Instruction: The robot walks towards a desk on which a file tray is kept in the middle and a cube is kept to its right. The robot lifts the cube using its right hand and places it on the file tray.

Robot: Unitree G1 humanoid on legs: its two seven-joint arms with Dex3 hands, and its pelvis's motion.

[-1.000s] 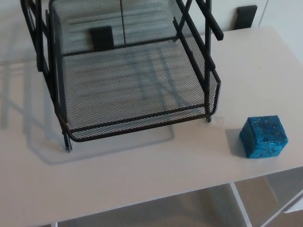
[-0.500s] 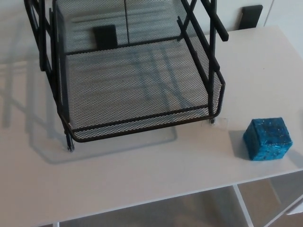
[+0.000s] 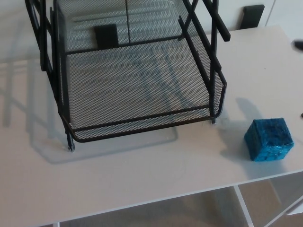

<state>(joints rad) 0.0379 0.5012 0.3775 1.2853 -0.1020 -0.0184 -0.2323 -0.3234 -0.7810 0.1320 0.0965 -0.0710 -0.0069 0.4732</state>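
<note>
A blue speckled cube (image 3: 268, 139) sits on the white desk (image 3: 142, 170), near its front right edge. To the cube's left stands the black wire-mesh file tray (image 3: 137, 127), with nothing on its lower shelf. Only dark slivers of my right hand (image 3: 298, 44) poke in at the right edge of the picture, above and behind the cube and apart from it. A new shadow lies on the desk between the tray's corner and the cube. My left hand does not show.
The tray's black upright frame bars (image 3: 213, 28) rise over its right side. Black handles show on the white cabinet behind the desk. The desk's front edge runs just below the cube, with floor and white desk legs (image 3: 246, 208) beyond.
The view has drifted slightly, so tray and cube sit a little further right. Dark parts of my right hand have appeared at the right edge, and a shadow now falls left of the cube.
</note>
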